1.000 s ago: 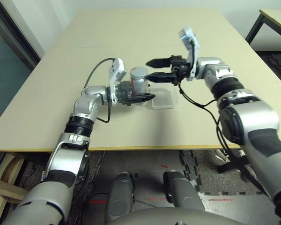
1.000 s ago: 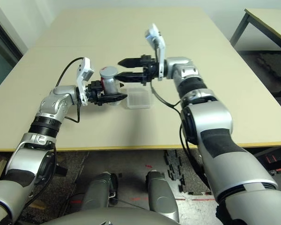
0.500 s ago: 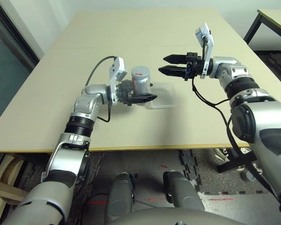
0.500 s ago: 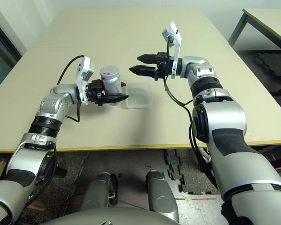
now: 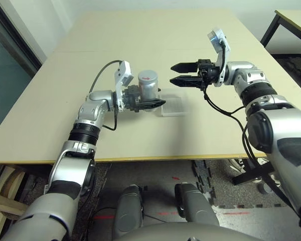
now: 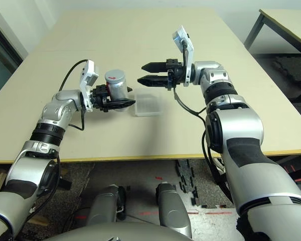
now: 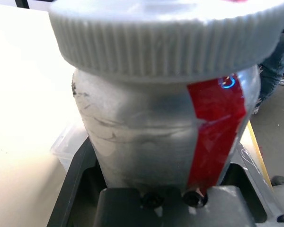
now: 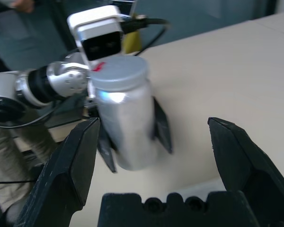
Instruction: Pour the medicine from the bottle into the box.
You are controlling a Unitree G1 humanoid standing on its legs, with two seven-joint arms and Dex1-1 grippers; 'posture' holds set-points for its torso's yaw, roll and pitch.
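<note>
Left claw clamped tight around the lower body of the bottle, holding it upright just above the desk, long axis vertical, round grey cap still screwed on top and a red mark showing on it. Right claw spread wide and holding nothing, fingers level and pointing across toward the bottle, apart from it with a clear gap between fingertips and cap. Cap roughly at the height of the right claw's fingers, straight ahead along their pointing line; seen along those fingers in the right wrist view, the bottle sits between the two open fingers but further out, not yet enclosed. Box lying flat on the desk just beside the bottle, below and between the two claws, nearer the left claw. Medicine hidden inside the opaque bottle, not visible. Judged step: cap removal before any pouring, with the right claw the free one and suited to it, needing to close the gap and straddle the cap while the left keeps the bottle steady.
</note>
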